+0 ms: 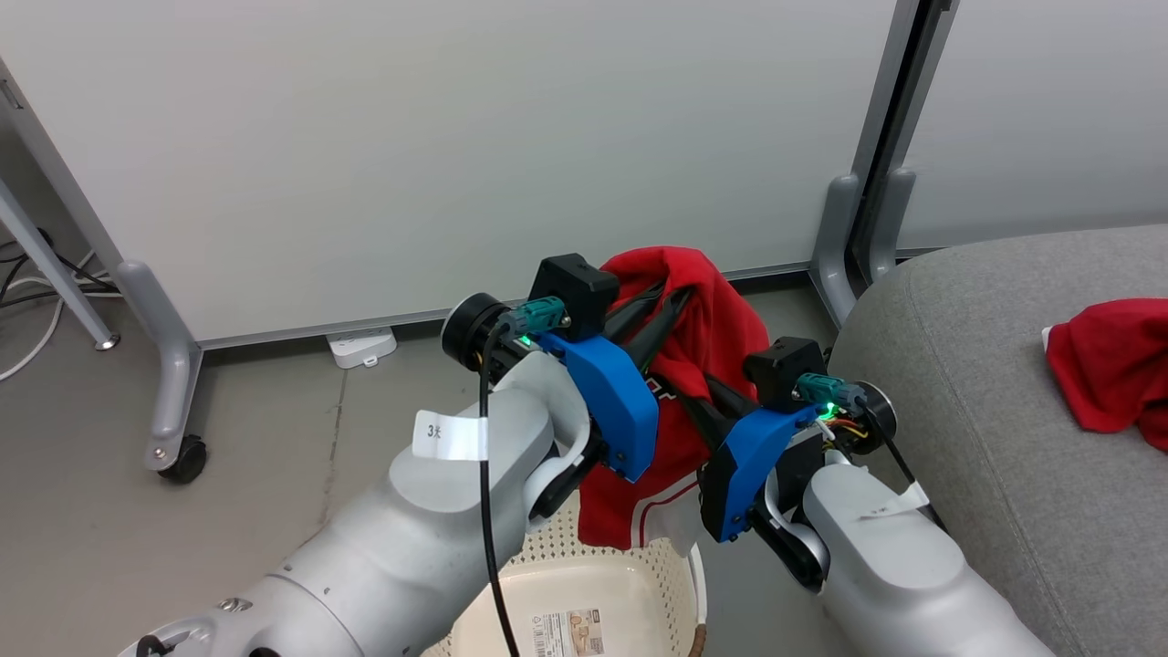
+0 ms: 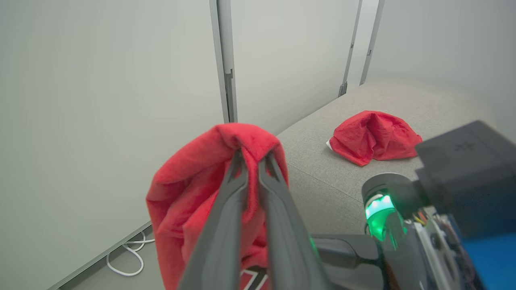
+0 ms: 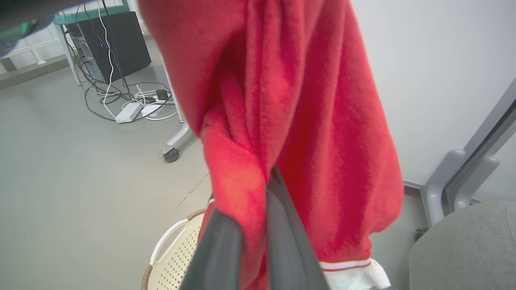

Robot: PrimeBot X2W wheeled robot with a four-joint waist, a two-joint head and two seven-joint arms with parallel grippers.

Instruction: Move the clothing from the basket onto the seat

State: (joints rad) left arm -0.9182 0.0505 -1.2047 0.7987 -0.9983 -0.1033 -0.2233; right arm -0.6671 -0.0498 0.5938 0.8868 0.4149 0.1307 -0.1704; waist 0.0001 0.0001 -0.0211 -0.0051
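Transfer step: left jaws and right jaws both clamped on 1 red garment [image 1: 707, 315], hanging above the basket [image 1: 630, 561], 1 other garment [image 1: 1109, 365] lying on the seat [image 1: 958, 383]; next move, by judgement, calls for opening the left jaws.

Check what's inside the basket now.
The visible floor of the basket is bare apart from a label. The lifted red garment hangs in front of its far wall, and the left forearm hides its left side, so that part is unknown.
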